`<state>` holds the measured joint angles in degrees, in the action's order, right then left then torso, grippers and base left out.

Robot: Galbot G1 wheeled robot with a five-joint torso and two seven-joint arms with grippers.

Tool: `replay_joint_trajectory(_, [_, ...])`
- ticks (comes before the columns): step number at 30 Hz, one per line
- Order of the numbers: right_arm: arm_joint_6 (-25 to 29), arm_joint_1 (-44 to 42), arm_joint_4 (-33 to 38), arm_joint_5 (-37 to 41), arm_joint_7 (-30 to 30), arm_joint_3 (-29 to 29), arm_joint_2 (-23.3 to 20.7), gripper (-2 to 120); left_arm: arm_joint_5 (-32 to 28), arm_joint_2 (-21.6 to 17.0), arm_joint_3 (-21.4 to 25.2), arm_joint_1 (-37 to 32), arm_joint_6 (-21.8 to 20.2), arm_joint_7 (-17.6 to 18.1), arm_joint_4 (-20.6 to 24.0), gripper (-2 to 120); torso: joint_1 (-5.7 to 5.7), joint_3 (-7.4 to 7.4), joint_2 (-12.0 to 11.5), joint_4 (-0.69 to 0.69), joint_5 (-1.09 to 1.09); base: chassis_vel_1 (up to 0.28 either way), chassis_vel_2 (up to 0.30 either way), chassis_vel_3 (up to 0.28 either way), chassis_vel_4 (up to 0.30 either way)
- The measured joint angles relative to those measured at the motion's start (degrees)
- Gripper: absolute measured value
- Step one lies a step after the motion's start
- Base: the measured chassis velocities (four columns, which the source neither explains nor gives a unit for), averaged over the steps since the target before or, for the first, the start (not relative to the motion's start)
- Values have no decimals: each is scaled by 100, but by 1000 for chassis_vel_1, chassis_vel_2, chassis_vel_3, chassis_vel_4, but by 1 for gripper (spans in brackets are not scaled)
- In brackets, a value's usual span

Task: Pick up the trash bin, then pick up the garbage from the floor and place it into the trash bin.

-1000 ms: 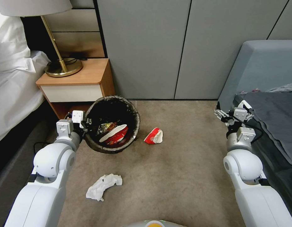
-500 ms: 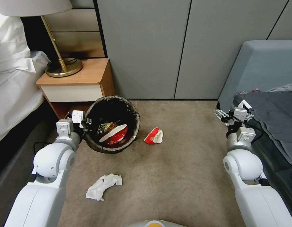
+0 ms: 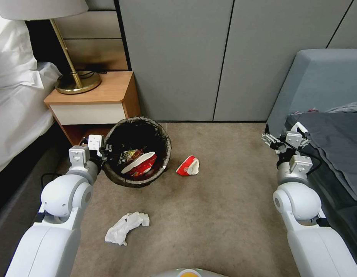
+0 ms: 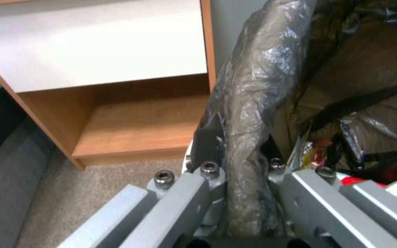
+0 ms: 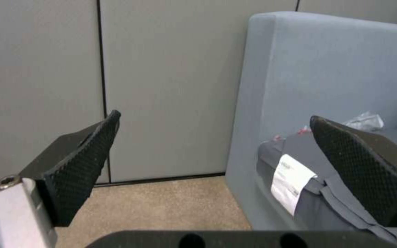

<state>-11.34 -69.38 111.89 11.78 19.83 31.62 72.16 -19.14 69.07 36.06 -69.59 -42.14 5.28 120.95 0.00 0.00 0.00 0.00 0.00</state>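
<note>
The trash bin [image 3: 136, 181], lined with a dark bag, stands by the nightstand with red-and-white cups and wrappers inside. My left gripper [image 3: 102, 152] is shut on its bagged rim [image 4: 249, 113] at the bin's left side. On the floor [image 3: 224, 215] lies garbage: a crushed red-and-white cup [image 3: 188, 166] just right of the bin and a crumpled white tissue [image 3: 126, 227] nearer me. My right gripper [image 3: 271, 139] hangs open at the right by the sofa, its black pads [image 5: 86, 162] wide apart with nothing between them.
A wooden nightstand [image 3: 93, 102] with a brass lamp [image 3: 76, 79] stands behind the bin, a white bed [image 3: 16, 111] at far left. A grey-blue sofa [image 3: 324, 88] with a dark cover lies right. Grey wall panels [image 3: 193, 57] close the back.
</note>
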Motion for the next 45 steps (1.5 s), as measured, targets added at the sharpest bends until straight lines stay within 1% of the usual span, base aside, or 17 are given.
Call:
replay_joint_trajectory(33, [0, 0, 0, 0, 0, 0, 0, 100, 0, 0, 2, -6, 0, 1, 5, 0, 0, 0, 0, 0, 0, 0, 0, 0, 0])
replay_joint_trajectory(34, [-6, -6, 9, 20, 0, 2, -16, 100, -11, 7, 30, -109, -1, 54, 211, 0, 0, 0, 0, 1, -3, 0, 0, 0, 0])
replay_joint_trajectory(35, [-11, -7, 24, 35, 0, 3, -28, 100, -29, 7, 54, -141, -1, 65, 312, 0, 0, 0, 0, 2, 3, 0, 0, 0, 0])
replay_joint_trajectory(36, [-11, -7, 24, 35, 0, 3, -28, 100, -29, 7, 54, -141, -1, 65, 312, 0, 0, 0, 0, 2, 3, 0, 0, 0, 0])
replay_joint_trajectory(37, [-44, -17, 53, 101, 11, 7, -67, 100, -39, 5, 73, -152, 0, 66, 369, 0, 0, 0, 0, 2, 4, 0, 0, 0, 0])
replay_joint_trajectory(39, [-273, -78, 283, 527, 124, 75, -371, 100, -96, -11, 102, -156, 0, 109, 411, 0, 0, 0, 0, 1, -1, 0, 0, 0, 0])
replay_joint_trajectory(40, [-273, -78, 283, 527, 124, 75, -371, 100, -96, -11, 102, -156, 0, 109, 411, 0, 0, 0, 0, 1, -1, 0, 0, 0, 0])
replay_joint_trajectory(43, [-644, -171, 638, 1186, 300, 173, -861, 100, -128, -42, 155, -154, -1, 102, 446, 0, 0, 0, 0, -2, -2, 0, 0, 0, 0])
replay_joint_trajectory(44, [-644, -171, 638, 1186, 300, 173, -861, 100, -128, -42, 155, -154, -1, 102, 446, 0, 0, 0, 0, -2, -2, 0, 0, 0, 0])
replay_joint_trajectory(45, [-835, -156, 719, 1345, 321, 150, -1019, 100, -136, -48, 159, -142, 0, 68, 446, 0, -1, 0, 0, -2, 1, 0, 0, 0, 0])
